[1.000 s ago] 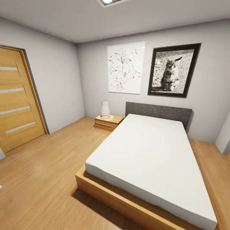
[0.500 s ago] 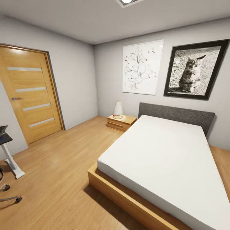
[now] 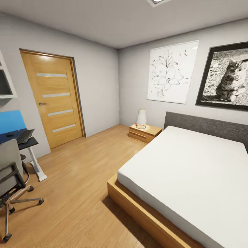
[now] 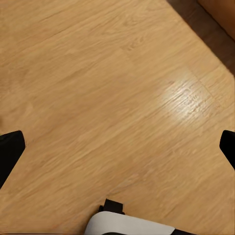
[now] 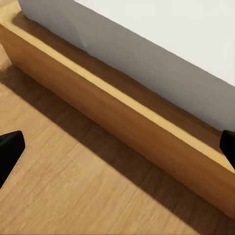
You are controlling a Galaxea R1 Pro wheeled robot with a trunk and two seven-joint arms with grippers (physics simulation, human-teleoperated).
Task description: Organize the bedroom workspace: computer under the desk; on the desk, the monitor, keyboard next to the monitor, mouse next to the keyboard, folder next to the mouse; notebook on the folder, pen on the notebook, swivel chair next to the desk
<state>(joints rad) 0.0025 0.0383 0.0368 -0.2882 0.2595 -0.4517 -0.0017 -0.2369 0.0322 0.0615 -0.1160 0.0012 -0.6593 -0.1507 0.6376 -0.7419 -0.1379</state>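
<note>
Head view of the bedroom, robot in transit. At the left edge stand the desk point(image 3: 26, 144), black top on a white leg with a blue back panel, and in front of it the chair point(image 3: 12, 175), grey, on a castor base. The keyboard point(image 3: 24, 136) lies on the desktop near its end. A wooden door point(image 3: 55, 100) lies beyond the desk; a bed point(image 3: 186, 172) takes the right half, with a nightstand point(image 3: 144, 132) by its headboard. Folder, notebook and pen cannot be made out from here.

Left gripper point(image 4: 117, 147): both dark fingertips sit at opposite frame edges over bare floor point(image 4: 112, 88), so it is spread wide and holds nothing. Right gripper point(image 5: 117, 147): likewise spread wide and empty, beside the bed's wooden frame.

Handling, as judged: the chair should roll freely and swivel under an off-centre push, so take it by an armrest or the backrest edge. The keyboard is probably stiff and light; pinch it across a long edge
</note>
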